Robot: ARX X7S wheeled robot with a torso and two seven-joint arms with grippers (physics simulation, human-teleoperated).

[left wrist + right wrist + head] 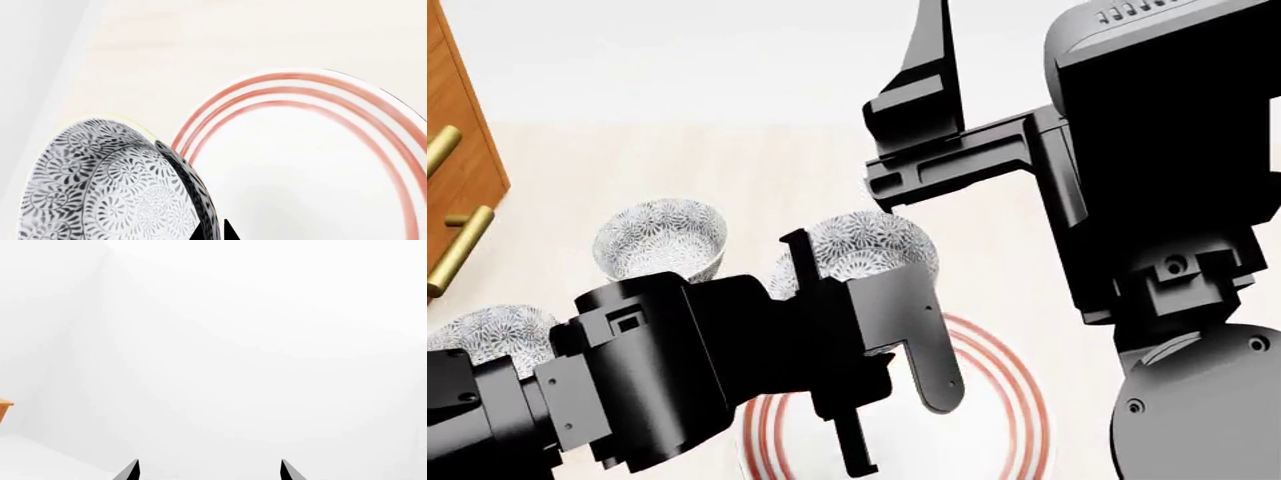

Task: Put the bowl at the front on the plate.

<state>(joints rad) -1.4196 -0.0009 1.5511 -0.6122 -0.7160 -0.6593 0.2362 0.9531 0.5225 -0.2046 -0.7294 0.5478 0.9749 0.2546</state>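
Note:
My left gripper (215, 231) is shut on the rim of the bowl (100, 190), a white bowl with a dense grey-blue floral pattern. One finger is inside the rim and the other outside. The bowl (868, 243) is lifted and tilted, and my left arm hides its lower part in the head view. It hangs over the far left edge of the plate (300, 165), which is white with thin red rings. That plate (1014, 400) lies on the pale table below both arms. My right gripper (209, 471) is raised high, open and empty, facing a bare white wall.
Two look-alike patterned bowls stand on the table, one (661, 238) at the back left and one (494, 335) at the near left. A wooden drawer front (454, 150) with brass handles stands at the far left. My right arm (1148, 200) fills the right side.

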